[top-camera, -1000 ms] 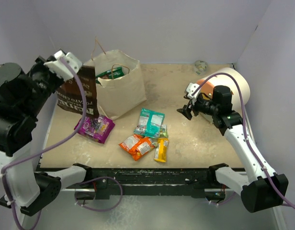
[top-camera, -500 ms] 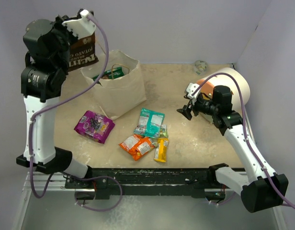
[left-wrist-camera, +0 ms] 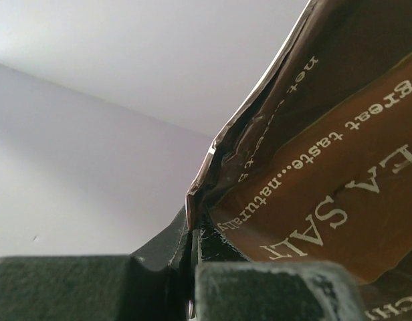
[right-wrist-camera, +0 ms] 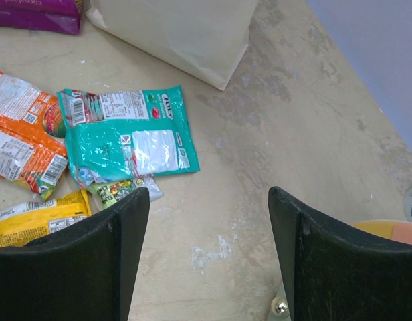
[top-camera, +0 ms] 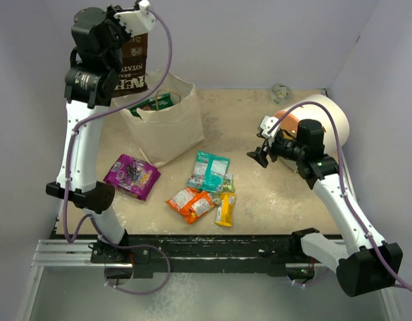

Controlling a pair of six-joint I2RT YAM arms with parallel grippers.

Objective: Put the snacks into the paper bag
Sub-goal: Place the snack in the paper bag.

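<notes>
My left gripper (top-camera: 134, 30) is shut on the top edge of the brown bag (top-camera: 131, 67), which hangs high above the tan paper bag (top-camera: 169, 124); the brown bag fills the right half of the left wrist view (left-wrist-camera: 326, 167). A green packet (top-camera: 154, 102) lies inside the paper bag. On the table lie a purple packet (top-camera: 132, 175), a teal packet (top-camera: 212, 169), orange packets (top-camera: 191, 202) and a yellow bar (top-camera: 225, 208). My right gripper (top-camera: 259, 155) is open and empty, hovering right of the pile; the teal packet (right-wrist-camera: 126, 137) lies ahead of it.
A big cream cylinder with an orange face (top-camera: 320, 124) lies at the right behind my right arm. A small grey object (top-camera: 280, 91) sits at the back wall. Walls close in the table on three sides.
My left arm has lifted the brown bag from the table's left side up and rightward, to above the paper bag. The right arm has not moved.
</notes>
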